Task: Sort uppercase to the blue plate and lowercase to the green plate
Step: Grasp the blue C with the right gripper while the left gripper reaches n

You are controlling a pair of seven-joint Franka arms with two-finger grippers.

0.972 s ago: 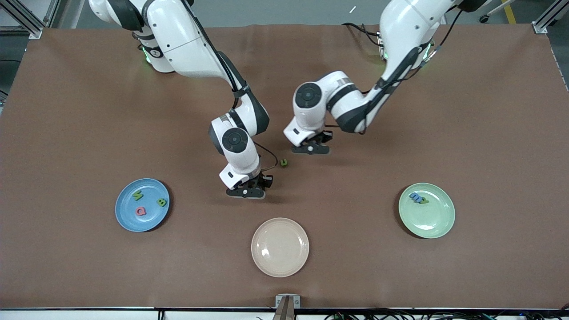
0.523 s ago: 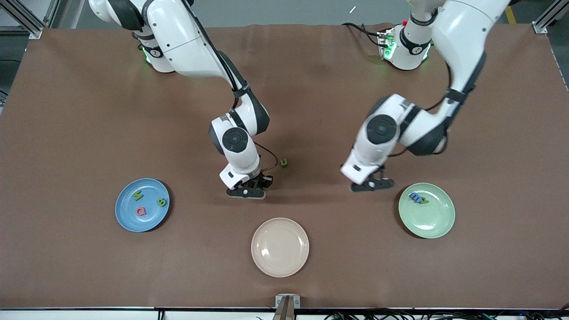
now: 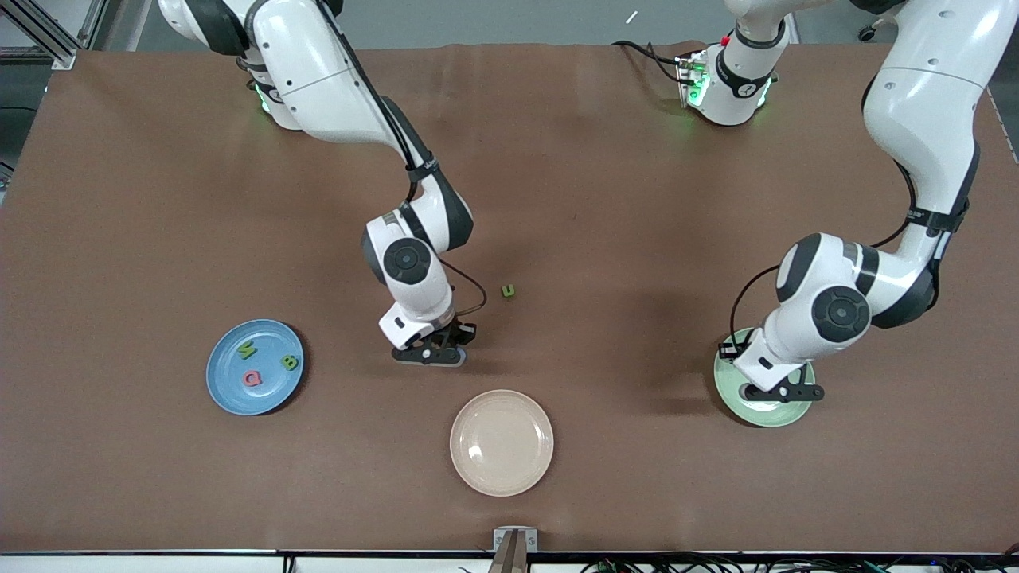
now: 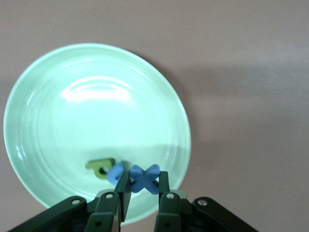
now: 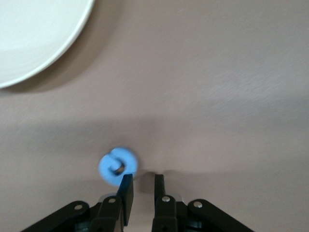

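Note:
My left gripper (image 3: 782,392) hangs over the pale green plate (image 3: 776,415), shut on the blue x (image 4: 145,178). In the left wrist view the green p (image 4: 100,166) and blue m (image 4: 116,172) lie in the green plate (image 4: 72,96). My right gripper (image 3: 430,354) is low over the table between the blue plate (image 3: 227,394) and the cream plate, with its fingers slightly apart and empty. The blue G (image 5: 118,166) lies on the table just outside one finger (image 5: 126,191). The blue plate holds the green N (image 3: 247,348), green B (image 3: 290,362) and pink G (image 3: 252,378). The green u (image 3: 507,291) lies on the table.
A bare cream plate (image 3: 501,442) sits near the table's front edge, between the two coloured plates, and its rim also shows in the right wrist view (image 5: 34,34). The brown mat covers the whole table.
The left arm has swung from the middle of the table to over the green plate with the blue x. The right gripper has shifted slightly toward the blue plate.

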